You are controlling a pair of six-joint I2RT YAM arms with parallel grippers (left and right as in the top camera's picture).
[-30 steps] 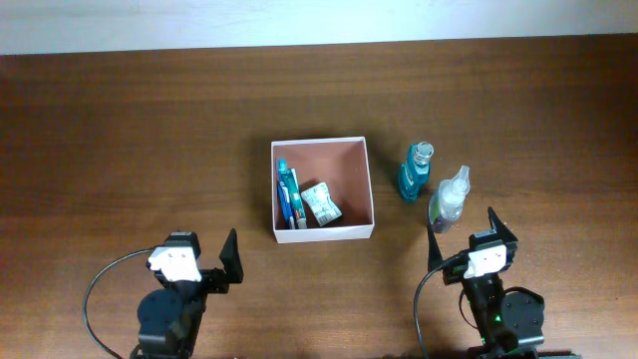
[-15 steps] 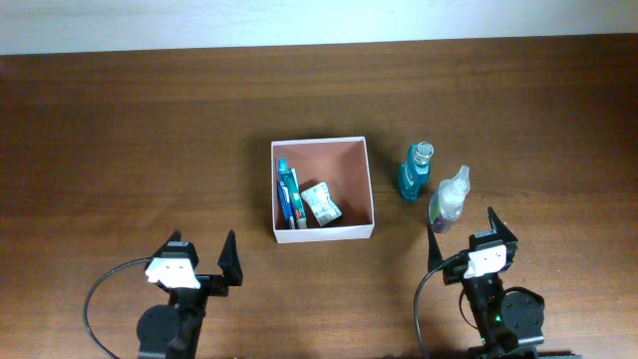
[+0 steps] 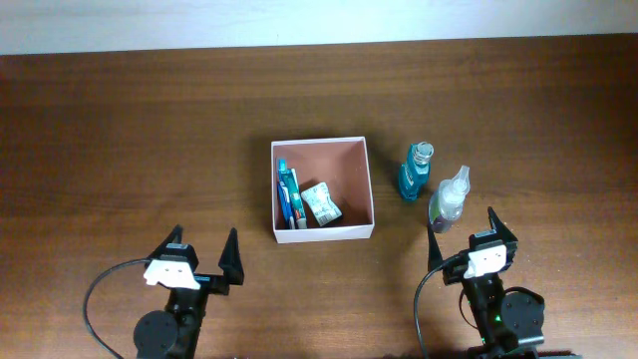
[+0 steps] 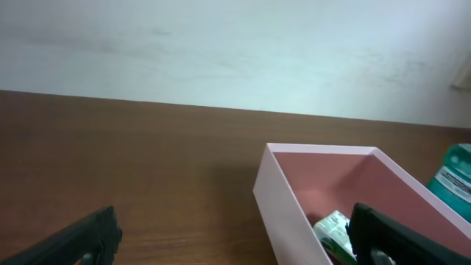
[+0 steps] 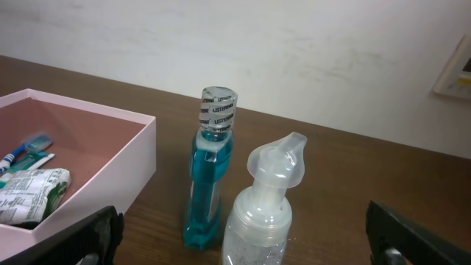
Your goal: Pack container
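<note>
The container [image 3: 344, 168] is set flat near the table [image 3: 150, 130] ctr, between the two arms and ahead of both, presumably so either can reach it. Open top faces up. It is square, so no real long axis is seen; walls run parallel w/ the table edges.

Inside, a blue toothbrush pack [image 3: 287, 194] is laid along the left wall, long axis running near-to-far. A small printed packet [image 3: 321, 203] is lain beside it, slightly skewed. The far right of the floor is left bare, prob. room for what is not yet packed.

Two bottles are stood upright just right of the container: a teal mouthwash bottle [image 3: 416, 172] and, nearer the arm, a clear pump bottle [image 3: 449, 197]. Exact contents of the latter can't be told. Both are placed directly before the right gripper [image 3: 467, 237], so a pick from that side is judged likely next.

Left gripper [image 3: 204, 244] is held back from the container, fingers spread wide, nothing between them. Right gripper is likewise spread wide and empty, w/ the pump bottle just ahead of its fingers.
</note>
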